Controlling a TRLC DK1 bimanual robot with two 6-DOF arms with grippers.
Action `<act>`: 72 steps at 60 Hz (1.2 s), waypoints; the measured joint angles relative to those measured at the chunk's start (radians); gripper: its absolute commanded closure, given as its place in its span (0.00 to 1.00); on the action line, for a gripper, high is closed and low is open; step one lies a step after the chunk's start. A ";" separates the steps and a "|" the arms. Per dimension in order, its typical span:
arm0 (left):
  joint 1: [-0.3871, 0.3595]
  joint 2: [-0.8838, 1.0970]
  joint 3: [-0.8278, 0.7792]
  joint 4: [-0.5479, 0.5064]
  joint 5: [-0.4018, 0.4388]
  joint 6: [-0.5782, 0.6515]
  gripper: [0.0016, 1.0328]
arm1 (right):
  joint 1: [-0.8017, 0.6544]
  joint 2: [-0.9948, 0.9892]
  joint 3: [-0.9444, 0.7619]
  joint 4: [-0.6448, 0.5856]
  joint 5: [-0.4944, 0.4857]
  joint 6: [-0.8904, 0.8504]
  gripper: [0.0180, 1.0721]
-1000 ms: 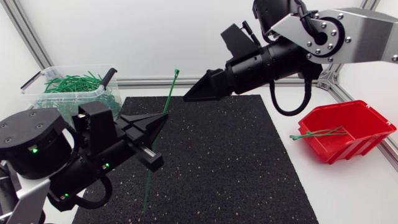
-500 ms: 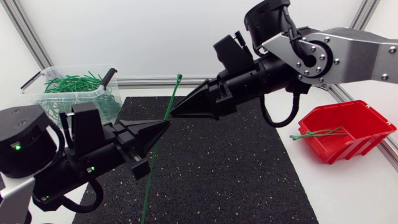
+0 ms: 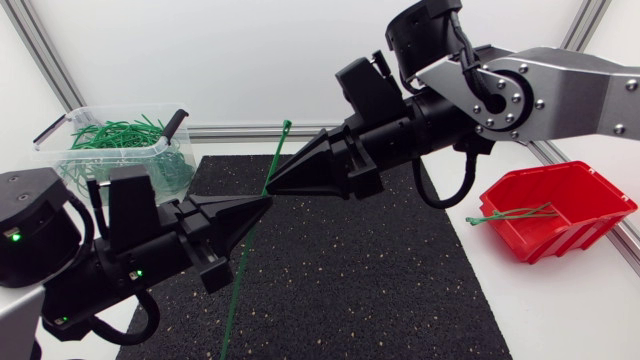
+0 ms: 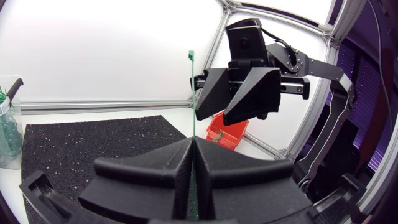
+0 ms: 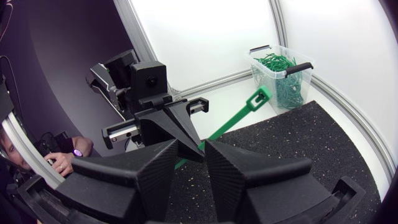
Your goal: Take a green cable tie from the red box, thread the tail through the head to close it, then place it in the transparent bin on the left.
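Left tool (image 3: 262, 201) is clamped tight on the green cable tie (image 3: 276, 155). Its two wedge fingers are pressed together, with the strap pinched between them close to the tips. The tie stands nearly upright and leans a little. Its square head rises above the left tool, and its long tail hangs below it over the black mat (image 3: 380, 270).

The right tool (image 3: 272, 184) points at the left tool almost tip to tip, just above where the strap is gripped. Its jaws stand a narrow gap apart and are not closed on anything. The strap passes right by its fingertips, but I cannot tell whether either finger touches it.

The transparent bin (image 3: 55, 150) sits beyond the left tool, beside the left arm and well apart from both tools. It holds a heap of green ties (image 3: 115, 133), and its lid clips are flipped up.

The red box (image 3: 590, 190) rests on the white counter (image 3: 560, 300), far behind the right tool and under the right arm. A few spare ties lie across its open front, with one end sticking out over the edge.
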 measured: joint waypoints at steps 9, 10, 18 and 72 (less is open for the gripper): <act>0.000 -0.025 0.000 -0.014 0.004 -0.014 0.96 | -0.013 0.000 0.000 0.000 0.000 -0.003 0.67; 0.000 -0.026 0.000 -0.014 0.005 -0.014 0.96 | -0.015 0.000 0.000 0.000 0.000 -0.003 0.67; -0.002 -0.028 0.000 -0.019 0.008 -0.014 0.96 | -0.025 0.000 0.000 0.000 0.000 -0.009 0.67; -0.015 -0.027 0.000 -0.035 0.011 -0.014 0.93 | 0.026 0.002 -0.032 0.071 0.021 -0.021 0.95</act>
